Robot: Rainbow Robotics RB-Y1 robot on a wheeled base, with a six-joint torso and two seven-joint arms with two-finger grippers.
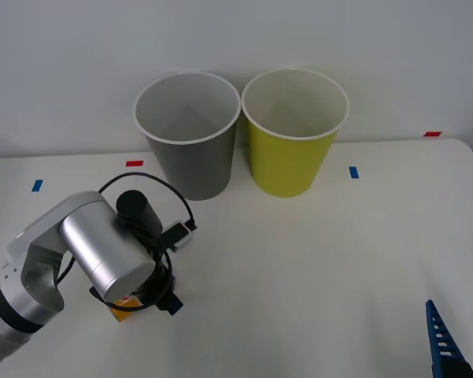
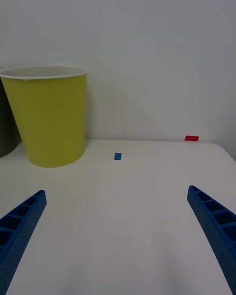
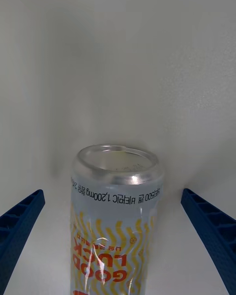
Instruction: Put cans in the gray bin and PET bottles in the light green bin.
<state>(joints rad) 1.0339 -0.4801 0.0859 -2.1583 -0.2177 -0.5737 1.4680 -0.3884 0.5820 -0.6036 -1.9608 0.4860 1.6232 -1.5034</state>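
My left gripper (image 3: 118,255) stood open astride the can (image 3: 117,216), lying on the counter (image 1: 315,252); right gripper (image 2: 118,241) open, idle. Risk: closing off-centre could roll the can away from the gray bin (image 1: 190,150).

The gray bin (image 1: 187,134) and the light green bin (image 1: 295,130) stand side by side at the back of the counter (image 1: 323,252), rims nearly touching, so nothing passes between them. Both mouths are open from above. The left claw (image 3: 115,246) is spread wide around the lying can (image 3: 115,226), with a gap on each side of it. Bare counter lies ahead of the open right claw (image 2: 115,236) up to the green bin.
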